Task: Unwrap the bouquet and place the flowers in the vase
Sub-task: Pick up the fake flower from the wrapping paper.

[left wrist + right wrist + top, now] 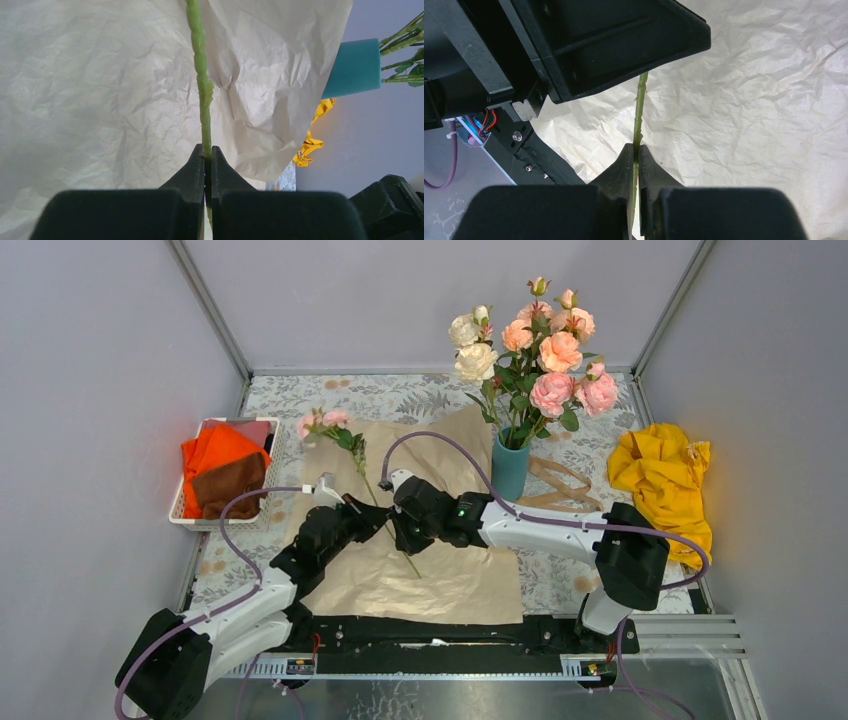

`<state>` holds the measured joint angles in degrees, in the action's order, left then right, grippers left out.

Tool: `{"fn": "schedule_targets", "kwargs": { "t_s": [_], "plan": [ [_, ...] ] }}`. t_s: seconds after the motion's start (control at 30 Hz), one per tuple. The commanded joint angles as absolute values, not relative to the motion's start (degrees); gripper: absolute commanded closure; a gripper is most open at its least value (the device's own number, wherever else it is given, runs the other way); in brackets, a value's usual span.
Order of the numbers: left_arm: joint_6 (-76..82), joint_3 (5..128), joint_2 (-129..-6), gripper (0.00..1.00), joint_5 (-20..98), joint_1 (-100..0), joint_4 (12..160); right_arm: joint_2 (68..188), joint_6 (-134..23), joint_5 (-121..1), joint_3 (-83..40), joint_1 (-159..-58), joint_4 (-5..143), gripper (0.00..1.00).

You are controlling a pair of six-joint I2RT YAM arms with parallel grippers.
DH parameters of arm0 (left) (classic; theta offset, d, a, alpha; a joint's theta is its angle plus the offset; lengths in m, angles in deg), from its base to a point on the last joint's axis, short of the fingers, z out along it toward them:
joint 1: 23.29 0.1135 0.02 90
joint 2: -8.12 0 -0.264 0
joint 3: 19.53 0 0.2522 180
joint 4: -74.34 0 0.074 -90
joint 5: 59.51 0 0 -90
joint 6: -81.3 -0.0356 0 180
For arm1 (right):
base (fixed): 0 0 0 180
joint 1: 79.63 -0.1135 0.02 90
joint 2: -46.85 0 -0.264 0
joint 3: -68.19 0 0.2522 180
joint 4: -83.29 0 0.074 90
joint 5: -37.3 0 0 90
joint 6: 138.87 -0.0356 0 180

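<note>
Left end effector [206,150] and right end effector [636,149] are both clenched on one thin green stem [201,65]; each wrist view shows the jaws pinched onto it with no gap. That stem belongs to a single pink rose [322,423], the last one outside the vase [510,468]. It lies well to the left of the vase, across the opened kraft paper [440,580]. The other flowers [540,350] stand upright in the vase.

Trouble is most likely to come from the double grip. Two holds sit close together on a slim stem, so if the arms move out of step the stem could kink or snap between them. If one lets go late, the rose could be dragged and crease the paper. The vase looks short for such long stems and is already crowded. A stem pushed in at a slant could knock blooms aside or tip the vase, and the tan ribbon [560,485] just right of the vase might snag.

The left arm stretches diagonally toward the vase, forearm low over the paper. The right arm is bent at an elbow right of the vase on its near side. Its forearm runs leftward away from the vase, and the two wrists almost meet
</note>
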<state>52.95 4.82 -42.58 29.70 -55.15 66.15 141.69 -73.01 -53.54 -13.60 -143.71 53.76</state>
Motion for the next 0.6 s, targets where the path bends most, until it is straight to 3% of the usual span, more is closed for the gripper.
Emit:
{"fn": "schedule_targets", "kwargs": {
  "t_s": [0.0, 0.27, 0.57],
  "plan": [
    [48.29, 5.23, -43.51, 1.0, 30.22, -54.84, 65.19, 139.21, -72.53, -49.38, -15.03, -143.88, 52.1, 0.87],
    [43.94, 6.07, -41.58, 1.0, 36.51, -54.89, 64.47, 135.53, -69.71, -42.68, -18.38, -143.88, 47.45, 0.5],
    [41.51, 5.75, -37.63, 1.0, 42.94, -55.01, 65.02, 131.55, -66.87, -31.21, -24.61, -143.54, 47.1, 0.41]
  ]
}}
